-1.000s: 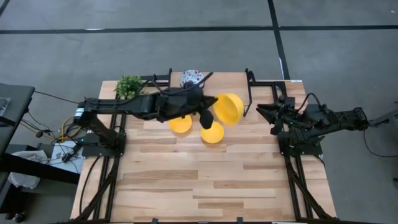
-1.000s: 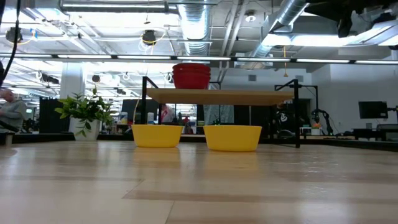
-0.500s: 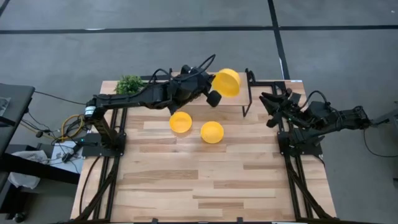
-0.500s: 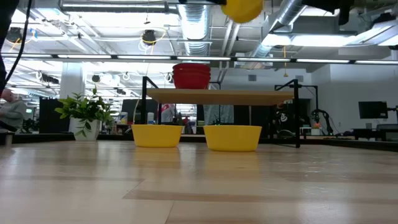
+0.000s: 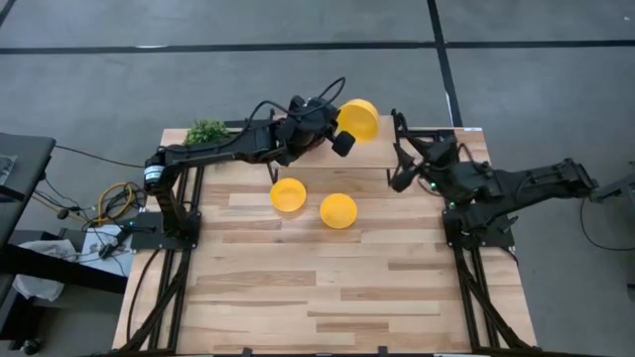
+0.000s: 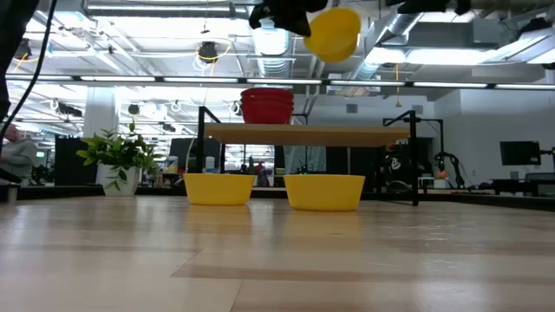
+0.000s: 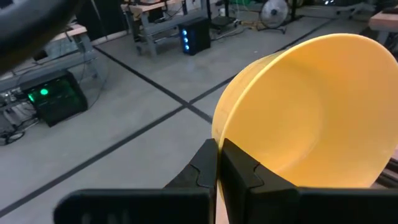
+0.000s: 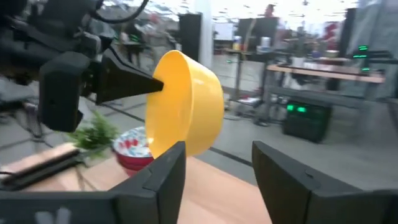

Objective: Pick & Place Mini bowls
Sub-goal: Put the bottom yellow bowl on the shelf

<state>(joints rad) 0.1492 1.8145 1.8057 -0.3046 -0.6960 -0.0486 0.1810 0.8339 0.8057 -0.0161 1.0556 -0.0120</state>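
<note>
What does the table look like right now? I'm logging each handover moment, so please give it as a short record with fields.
Left pincer: shut on the rim of a yellow bowl, held high above the table's back edge
Right pincer: open, facing the held bowl
Bowls on table: two yellow bowls
Shelf: stack of patterned bowls
Plant: back left corner

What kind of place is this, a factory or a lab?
Probably a robotics lab or workshop: two arms bolted to a wooden table, exposed ceiling ducts overhead, and racks of electronics with green lights on a bare concrete floor.
</note>
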